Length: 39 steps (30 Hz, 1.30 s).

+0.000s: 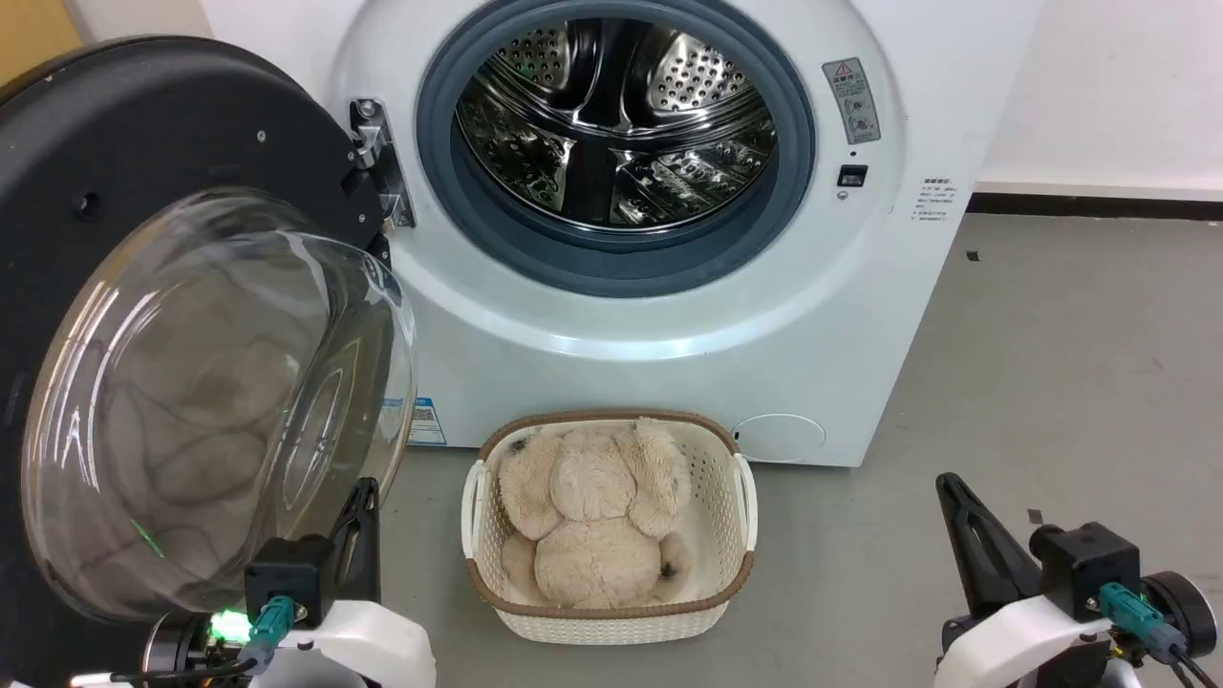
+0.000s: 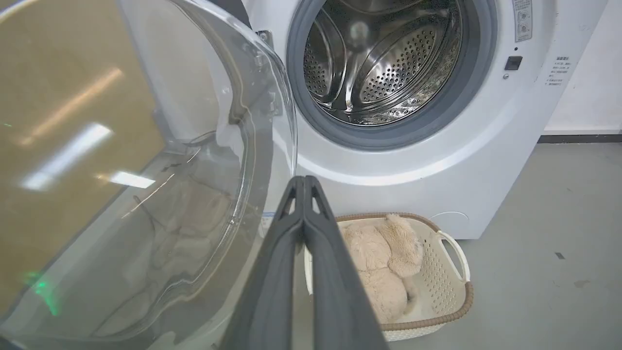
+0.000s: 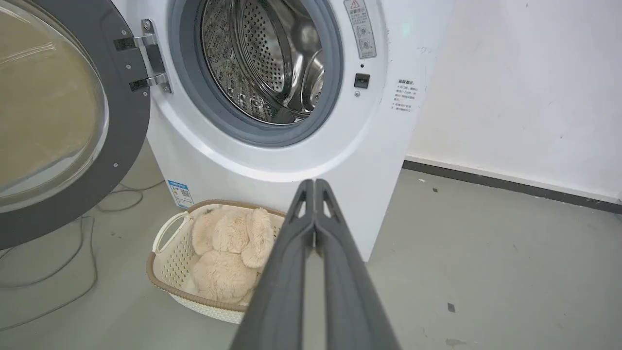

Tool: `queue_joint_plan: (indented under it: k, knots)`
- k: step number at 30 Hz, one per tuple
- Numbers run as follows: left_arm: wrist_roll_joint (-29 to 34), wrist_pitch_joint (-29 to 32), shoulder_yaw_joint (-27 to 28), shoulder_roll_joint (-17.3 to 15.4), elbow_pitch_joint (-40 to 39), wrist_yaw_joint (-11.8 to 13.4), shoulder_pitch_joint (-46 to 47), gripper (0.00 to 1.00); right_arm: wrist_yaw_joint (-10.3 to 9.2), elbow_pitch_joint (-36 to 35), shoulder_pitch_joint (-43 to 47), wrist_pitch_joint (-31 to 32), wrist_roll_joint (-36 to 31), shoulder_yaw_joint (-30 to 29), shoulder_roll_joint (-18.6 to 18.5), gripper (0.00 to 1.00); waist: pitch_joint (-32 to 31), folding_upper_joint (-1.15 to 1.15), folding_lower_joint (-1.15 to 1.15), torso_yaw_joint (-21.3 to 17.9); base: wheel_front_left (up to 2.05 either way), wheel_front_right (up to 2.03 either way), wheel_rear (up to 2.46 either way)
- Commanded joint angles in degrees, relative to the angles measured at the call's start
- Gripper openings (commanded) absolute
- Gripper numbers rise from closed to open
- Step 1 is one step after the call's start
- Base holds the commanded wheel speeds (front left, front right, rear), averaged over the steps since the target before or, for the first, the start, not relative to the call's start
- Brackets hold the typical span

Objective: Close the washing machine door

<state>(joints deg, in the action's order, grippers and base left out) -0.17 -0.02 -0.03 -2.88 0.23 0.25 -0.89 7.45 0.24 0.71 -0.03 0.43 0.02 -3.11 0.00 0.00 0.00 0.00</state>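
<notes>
Washing machine door (image 1: 143, 124), large, round, glossy black with a bulging clear glass bowl, stands swung wide on its hinge at the left edge of the white front-loading washing machine (image 1: 669, 315). Probably heavy, rigid and slippery; best pushed at the black rim. Left gripper (image 1: 361, 497) and right gripper (image 1: 951, 492) are clenched and empty.

Bright, even indoor lighting; shadows on the grey floor (image 1: 1051, 382) are faint and soft. Strip-shaped lamp reflections streak the bulging clear glass of the large round black door (image 2: 73, 160), at left. Highlights glitter on the perforated shiny steel drum (image 1: 611, 124), far. A small green indicator light (image 1: 229, 626) glows near left. Wrist views bow toward their edges.
</notes>
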Motion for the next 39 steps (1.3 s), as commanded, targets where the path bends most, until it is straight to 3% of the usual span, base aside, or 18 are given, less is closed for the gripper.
queue_joint_plan:
  k: [1, 39]
  knots:
    - [0.17, 0.02, 0.03, 0.01, -0.23, -0.25, 0.89, 0.00, 0.03, -0.24, -0.71, 0.03, -0.43, -0.02, 0.24, 0.00, 0.00, 0.00, 0.00, 0.00, 0.00, 0.00, 0.00]
    - [0.17, 0.02, 0.03, 0.01, -0.23, -0.25, 0.89, 0.00, 0.03, -0.24, -0.71, 0.03, -0.43, -0.02, 0.24, 0.00, 0.00, 0.00, 0.00, 0.00, 0.00, 0.00, 0.00]
